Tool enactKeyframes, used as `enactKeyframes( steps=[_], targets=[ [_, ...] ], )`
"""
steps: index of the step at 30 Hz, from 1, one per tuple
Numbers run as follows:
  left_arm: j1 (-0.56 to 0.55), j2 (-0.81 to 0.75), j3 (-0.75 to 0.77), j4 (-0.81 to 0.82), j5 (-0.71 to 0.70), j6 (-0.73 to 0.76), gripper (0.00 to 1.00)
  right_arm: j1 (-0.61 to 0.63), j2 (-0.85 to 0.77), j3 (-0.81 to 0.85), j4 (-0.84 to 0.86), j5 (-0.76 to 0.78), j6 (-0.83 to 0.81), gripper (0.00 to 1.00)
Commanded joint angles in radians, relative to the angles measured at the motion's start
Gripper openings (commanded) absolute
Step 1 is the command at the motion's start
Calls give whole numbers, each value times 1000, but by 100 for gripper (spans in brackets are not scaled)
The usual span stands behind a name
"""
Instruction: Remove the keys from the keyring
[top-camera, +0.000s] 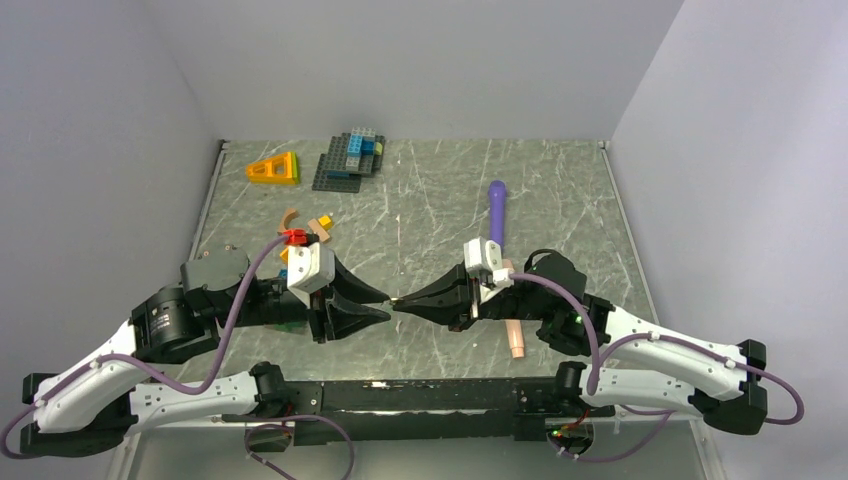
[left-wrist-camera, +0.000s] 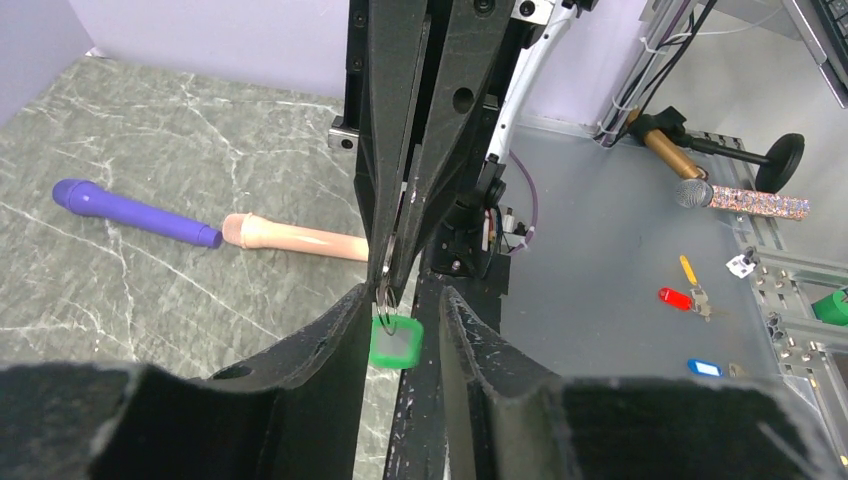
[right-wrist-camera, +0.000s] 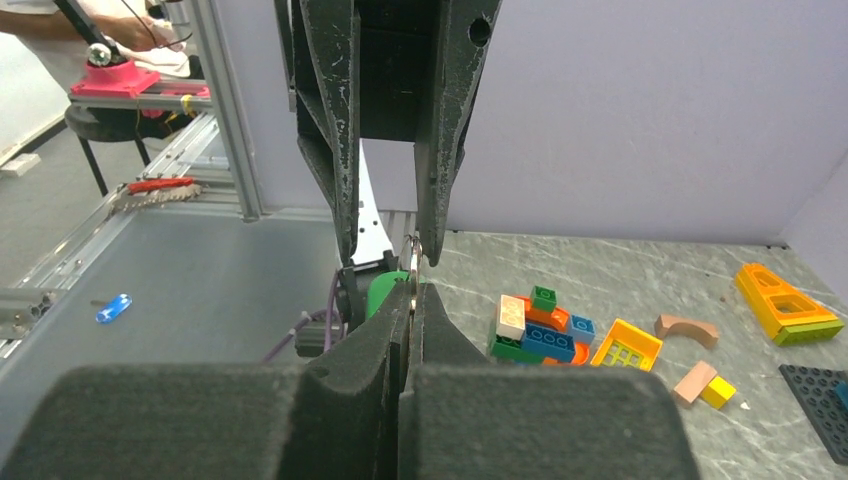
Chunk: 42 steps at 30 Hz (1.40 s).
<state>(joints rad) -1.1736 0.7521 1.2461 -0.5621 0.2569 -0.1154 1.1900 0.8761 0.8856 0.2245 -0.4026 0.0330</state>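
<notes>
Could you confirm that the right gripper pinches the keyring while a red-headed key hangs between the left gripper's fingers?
Only the colour is wrong: the key has a green head, as the left wrist view shows; the rest stands.

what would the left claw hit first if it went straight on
Most likely the green key hanging inside the open left claw, then straight after it the right claw, shut on the keyring; exact depth is unclear.
</notes>
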Motion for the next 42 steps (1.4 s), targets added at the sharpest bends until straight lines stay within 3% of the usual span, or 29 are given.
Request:
enactKeyframes(
  steps=[1, 17, 24, 32, 42],
  targets=[
    [2, 1, 23, 18, -9, 11, 35, 5, 2, 49, 21, -18, -10, 0],
    [2, -10, 5, 24, -2, 7, 21, 5, 15, 56, 40, -24, -6, 0],
    [2, -4, -5, 31, 7, 1, 0, 6, 17, 56, 51, -23, -2, 0],
    [2, -40, -40, 74, 0, -11, 0, 5, 5, 43, 62, -12, -2, 0],
    [2, -119, -103, 164, -107, -50, 0, 5, -25, -4, 122, 10, 21, 0]
  ],
)
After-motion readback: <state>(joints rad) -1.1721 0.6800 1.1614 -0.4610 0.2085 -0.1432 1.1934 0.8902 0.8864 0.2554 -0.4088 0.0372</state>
